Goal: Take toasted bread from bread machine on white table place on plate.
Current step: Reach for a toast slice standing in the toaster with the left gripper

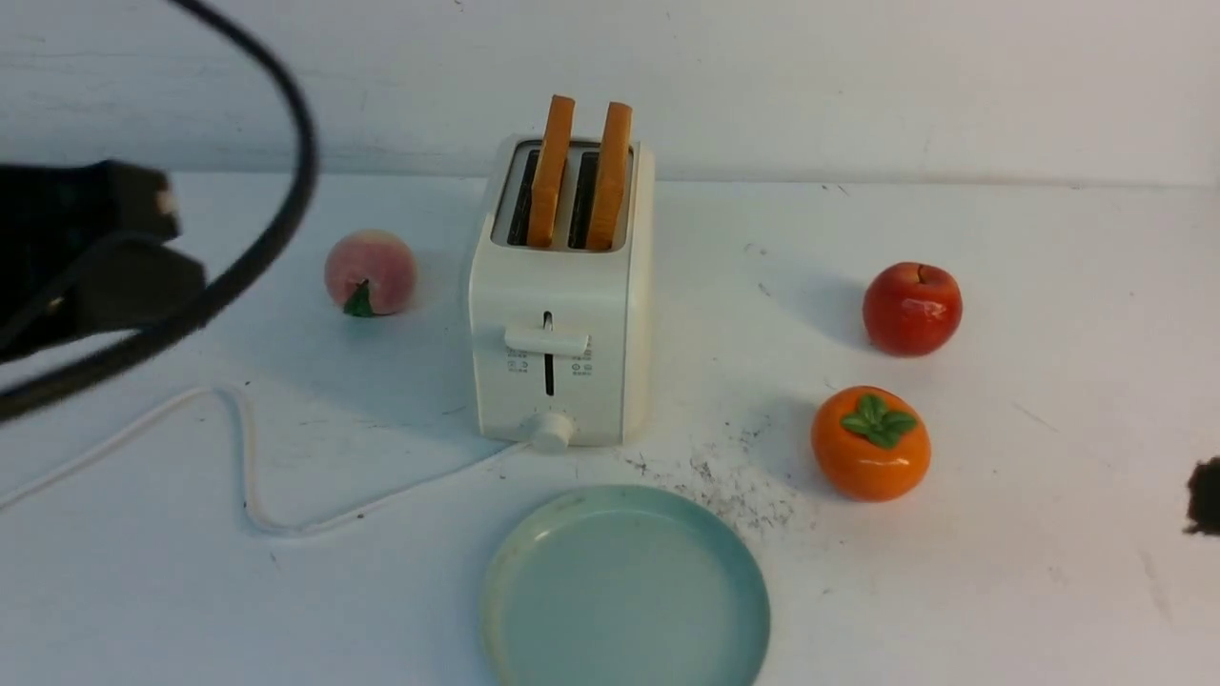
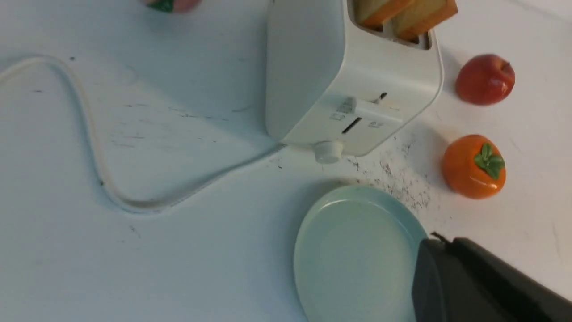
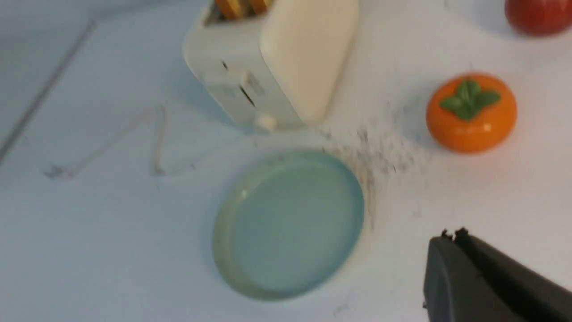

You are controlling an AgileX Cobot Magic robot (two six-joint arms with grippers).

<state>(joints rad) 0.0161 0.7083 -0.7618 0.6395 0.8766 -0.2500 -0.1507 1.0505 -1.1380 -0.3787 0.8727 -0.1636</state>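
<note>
The cream-white bread machine (image 1: 562, 314) stands mid-table on the white table (image 1: 1048, 591). Two slices of toasted bread (image 1: 551, 171) (image 1: 610, 176) stand upright in its slots, one per slot. The empty teal plate (image 1: 624, 591) lies just in front of it. My left gripper (image 2: 440, 241) is shut and empty, hovering high over the table's left side, well clear of the toaster (image 2: 348, 80). My right gripper (image 3: 451, 236) is shut and empty, to the right of the plate (image 3: 290, 219); only its dark tip (image 1: 1206, 495) shows in the front view.
A peach (image 1: 370, 272) lies left of the toaster. A red apple (image 1: 912, 308) and an orange persimmon (image 1: 870, 443) lie to its right. The toaster's white cord (image 1: 248, 467) loops over the table at front left. My left arm and its black cable (image 1: 86, 257) fill the left edge.
</note>
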